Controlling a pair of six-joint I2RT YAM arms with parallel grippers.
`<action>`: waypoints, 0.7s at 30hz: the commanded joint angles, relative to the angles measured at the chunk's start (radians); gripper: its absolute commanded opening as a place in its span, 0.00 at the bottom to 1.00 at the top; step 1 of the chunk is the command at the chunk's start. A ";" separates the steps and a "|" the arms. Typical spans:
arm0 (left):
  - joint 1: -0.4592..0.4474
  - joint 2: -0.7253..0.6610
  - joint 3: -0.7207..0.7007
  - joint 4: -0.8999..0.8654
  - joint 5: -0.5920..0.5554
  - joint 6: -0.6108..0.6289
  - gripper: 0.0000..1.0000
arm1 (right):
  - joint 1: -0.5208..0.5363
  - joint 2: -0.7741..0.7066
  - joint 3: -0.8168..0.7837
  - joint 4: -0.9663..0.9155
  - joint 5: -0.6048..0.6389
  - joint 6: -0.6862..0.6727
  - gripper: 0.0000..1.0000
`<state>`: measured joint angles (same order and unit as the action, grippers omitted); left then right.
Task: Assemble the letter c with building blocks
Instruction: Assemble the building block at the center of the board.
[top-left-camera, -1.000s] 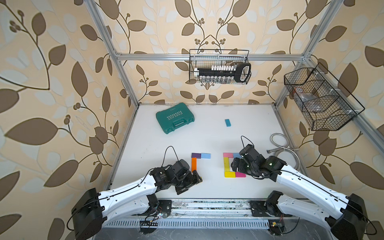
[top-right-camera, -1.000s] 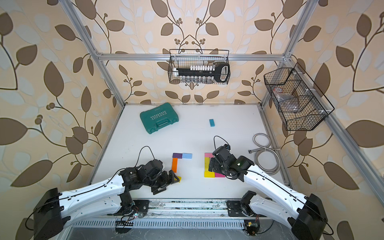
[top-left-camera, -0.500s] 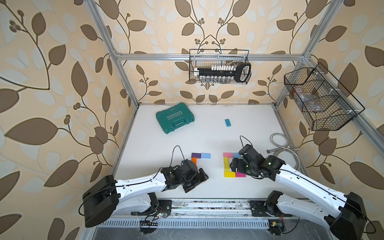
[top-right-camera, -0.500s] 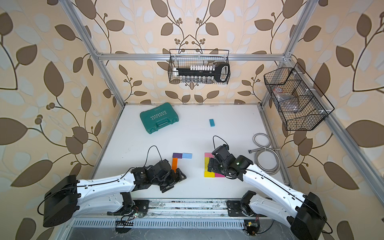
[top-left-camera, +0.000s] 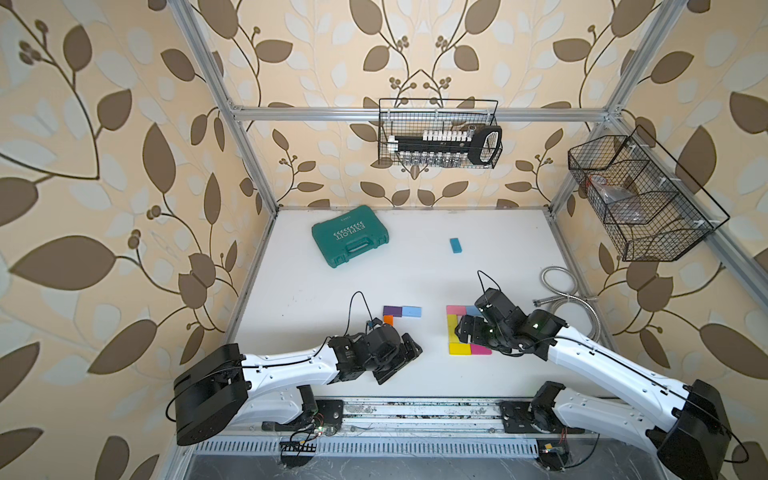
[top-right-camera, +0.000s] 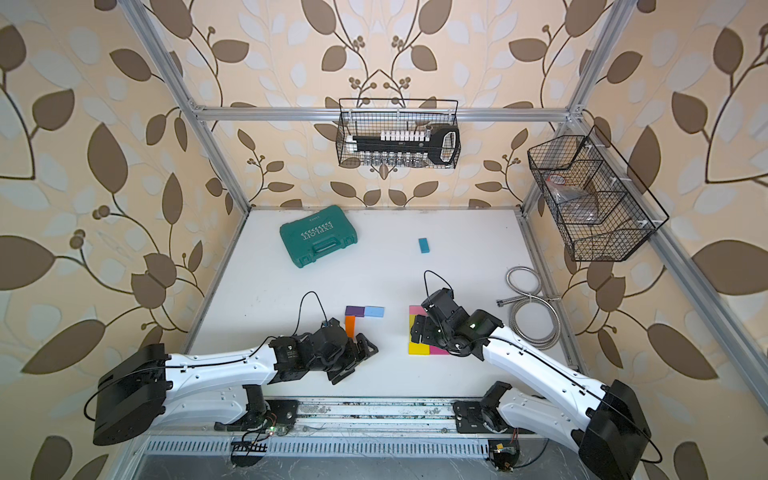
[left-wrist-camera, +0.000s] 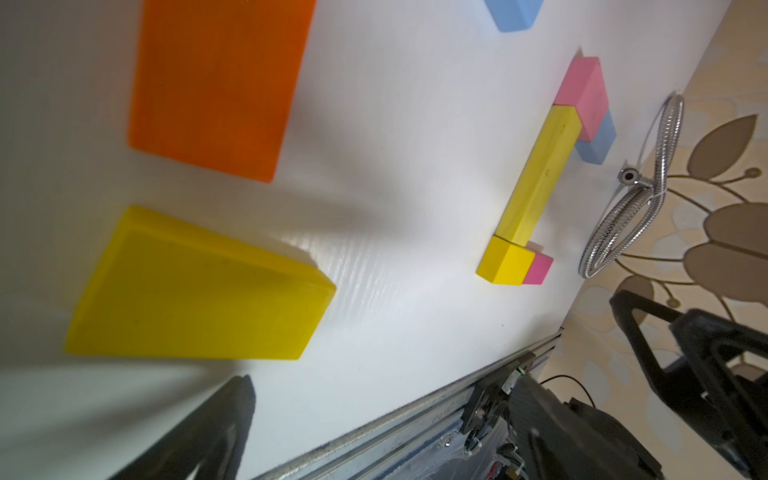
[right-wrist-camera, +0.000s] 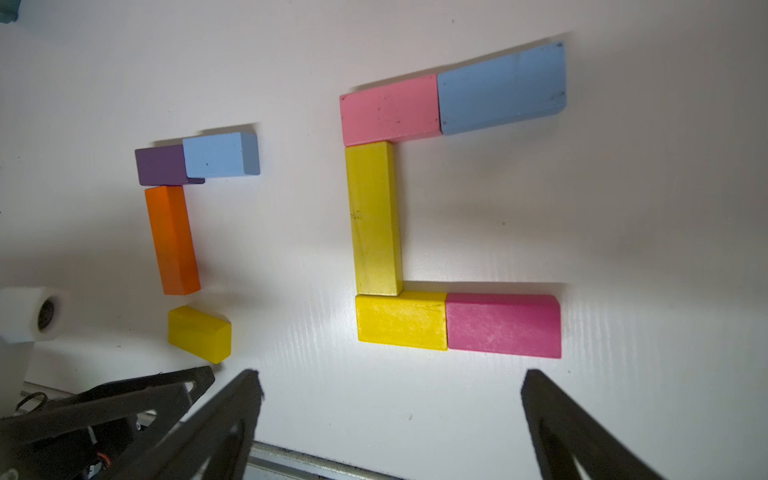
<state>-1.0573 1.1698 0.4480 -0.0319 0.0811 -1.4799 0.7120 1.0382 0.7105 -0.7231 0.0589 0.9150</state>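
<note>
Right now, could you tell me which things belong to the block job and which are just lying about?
Job: finished five-block C; unfinished four-block C; stray teal block.
Lying about: green tool case; metal hose; back wire basket; side wire basket.

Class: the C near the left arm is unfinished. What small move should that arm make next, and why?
Probably the left gripper, jaws open, should grasp the small yellow block and square it against the orange block: it lies tilted, with a gap between them.
</note>
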 joint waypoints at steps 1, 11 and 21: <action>-0.028 0.008 -0.010 0.036 -0.072 -0.055 0.99 | -0.002 0.011 0.015 0.011 -0.011 -0.005 0.96; -0.066 -0.035 -0.034 -0.035 -0.149 -0.123 0.99 | -0.002 0.006 0.018 0.016 -0.012 -0.010 0.96; -0.065 -0.068 -0.051 -0.033 -0.197 -0.131 0.99 | -0.002 0.011 0.018 0.019 -0.016 -0.010 0.96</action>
<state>-1.1141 1.1034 0.3985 -0.0639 -0.0822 -1.6039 0.7120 1.0443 0.7109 -0.7113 0.0479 0.9150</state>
